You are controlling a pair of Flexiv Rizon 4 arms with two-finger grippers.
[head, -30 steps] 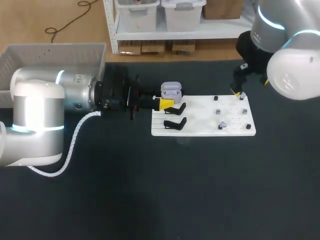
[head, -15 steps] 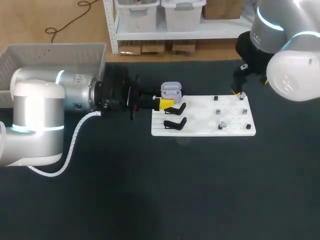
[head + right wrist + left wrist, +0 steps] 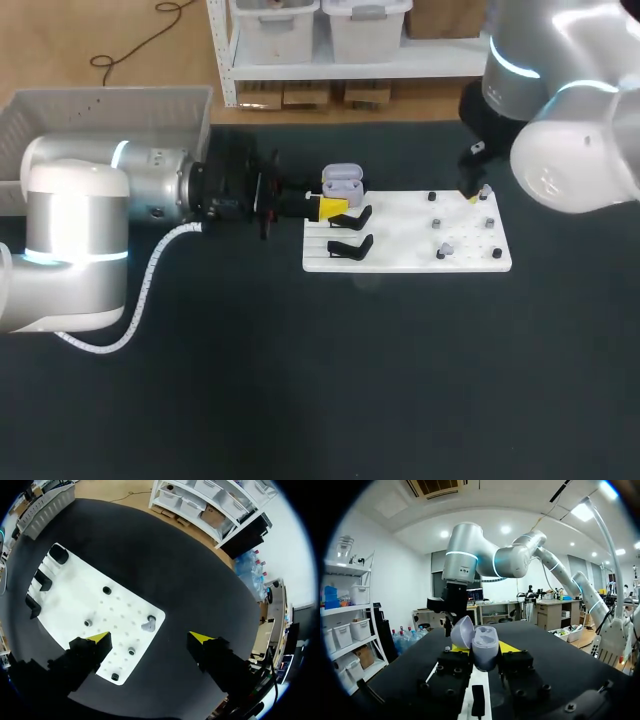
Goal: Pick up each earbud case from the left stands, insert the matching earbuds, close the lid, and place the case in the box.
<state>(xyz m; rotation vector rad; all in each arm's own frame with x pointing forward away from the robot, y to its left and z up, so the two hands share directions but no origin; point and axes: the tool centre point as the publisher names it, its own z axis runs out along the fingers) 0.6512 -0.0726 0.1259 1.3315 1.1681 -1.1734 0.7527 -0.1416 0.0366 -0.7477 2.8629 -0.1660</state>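
Holding the earbud case [image 3: 484, 649] from both sides in the left gripper [image 3: 482, 652] - fingers closed to the width of its body, lid [image 3: 462, 632] swung back, cups facing up and seemingly empty. Keeping it raised at the end of the white board [image 3: 400, 255] nearer the left arm, just beyond the two bare black stands [image 3: 350, 217]. Needs an earbud [image 3: 148, 625] next, by the look of it: small, grey, resting on the board's opposite end near the far corner, well apart from the case with the board's whole length between. Falls plainly to the right arm, then. Hanging over that corner with the right gripper [image 3: 149, 638] spread wide and gripping nothing, earbud just ahead of the fingertips and roughly centred on the gap between them. Probably calls for a straight drop and a pinch, then a carry along the board toward the open case - not a reach from the left, already occupied. Cannot tell which way the earbud's long axis runs against the fingers; too small to read. Possibly a second grey earbud [image 3: 445, 247] nearer the board's front edge. Box [image 3: 150, 105] off behind the left arm, for later.
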